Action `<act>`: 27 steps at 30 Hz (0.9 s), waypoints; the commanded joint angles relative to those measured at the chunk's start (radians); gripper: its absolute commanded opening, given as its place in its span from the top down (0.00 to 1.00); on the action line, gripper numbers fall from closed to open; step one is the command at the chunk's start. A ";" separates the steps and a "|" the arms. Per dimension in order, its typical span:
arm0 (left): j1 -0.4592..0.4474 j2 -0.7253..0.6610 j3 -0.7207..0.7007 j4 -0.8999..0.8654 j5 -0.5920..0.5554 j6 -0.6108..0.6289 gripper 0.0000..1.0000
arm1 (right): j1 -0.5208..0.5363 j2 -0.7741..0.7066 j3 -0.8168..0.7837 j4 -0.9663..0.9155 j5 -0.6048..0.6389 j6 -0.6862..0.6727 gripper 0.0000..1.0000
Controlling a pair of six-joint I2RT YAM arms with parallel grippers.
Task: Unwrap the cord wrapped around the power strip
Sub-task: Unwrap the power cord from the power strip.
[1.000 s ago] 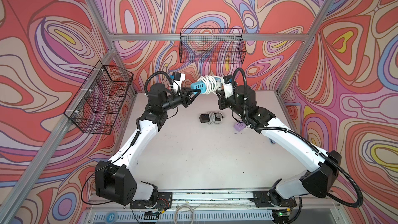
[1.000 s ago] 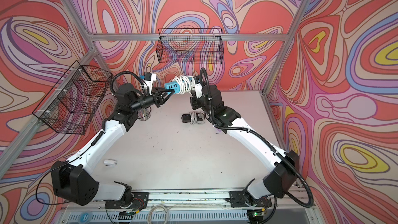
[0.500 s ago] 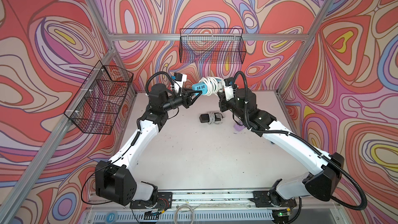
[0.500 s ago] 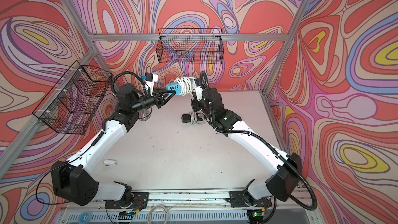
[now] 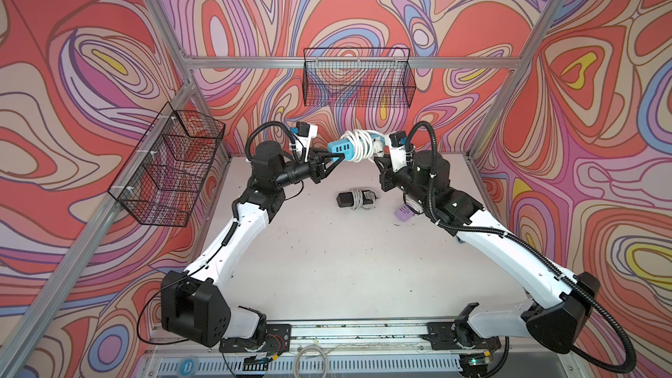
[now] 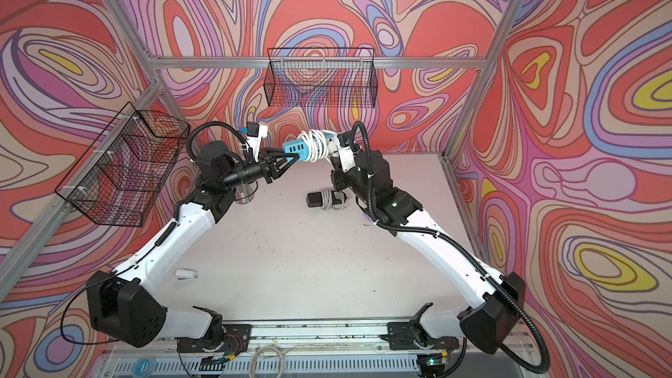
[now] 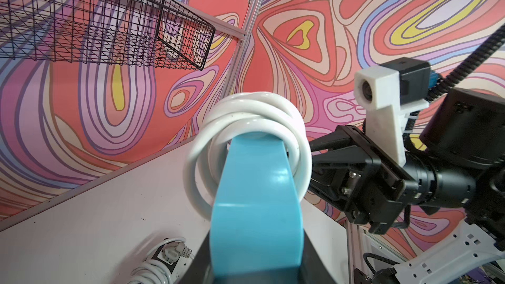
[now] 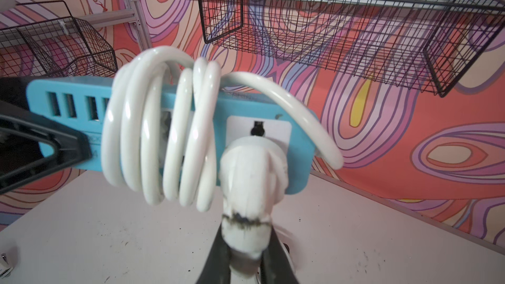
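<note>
No real change: power strip [image 7: 257, 214] kept clamped by left tool [image 5: 339, 158], plug [image 8: 251, 165] pinched in right tool [image 8: 246, 241]; between them, cord [image 8: 153, 132] remains wound.

Last 1 s, from my console: the right arm [image 5: 509, 245] has dropped its elbow toward the tabletop's [image 5: 327, 267] near right corner. Its wrist swung toward the right edge, carrying the right gripper [image 8: 246, 244] clamped on the plug [image 8: 251, 165]. Meanwhile the power strip [image 5: 340, 148] barely moved at the left gripper's [image 5: 340, 157] end.
</note>
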State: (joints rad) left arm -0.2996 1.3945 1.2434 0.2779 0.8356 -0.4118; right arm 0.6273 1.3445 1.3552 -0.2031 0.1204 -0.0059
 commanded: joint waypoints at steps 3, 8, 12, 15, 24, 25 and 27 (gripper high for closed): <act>-0.001 -0.020 0.015 0.037 0.002 0.041 1.00 | -0.022 0.009 0.030 -0.005 -0.048 0.008 1.00; -0.002 -0.014 0.009 0.017 -0.026 0.068 1.00 | 0.036 0.053 0.064 0.003 -0.039 0.006 1.00; 0.000 -0.008 0.007 -0.004 -0.047 0.093 1.00 | 0.050 0.068 0.077 0.005 -0.045 0.015 1.00; -0.002 -0.005 0.007 -0.016 -0.055 0.106 1.00 | 0.049 0.055 0.067 0.005 -0.030 0.010 1.00; 0.001 -0.006 0.008 -0.021 -0.058 0.111 1.00 | -0.058 0.014 0.043 -0.032 -0.056 0.002 1.00; 0.000 -0.008 0.008 -0.022 -0.059 0.111 1.00 | -0.069 0.009 0.039 -0.033 -0.061 0.005 1.00; 0.000 -0.009 0.008 -0.023 -0.058 0.114 1.00 | -0.075 0.005 0.036 -0.038 -0.064 0.003 1.00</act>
State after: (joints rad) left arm -0.3058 1.3964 1.2434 0.2214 0.7780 -0.3321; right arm 0.5858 1.3937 1.3945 -0.2527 0.0418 0.0128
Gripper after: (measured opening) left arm 0.327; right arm 0.141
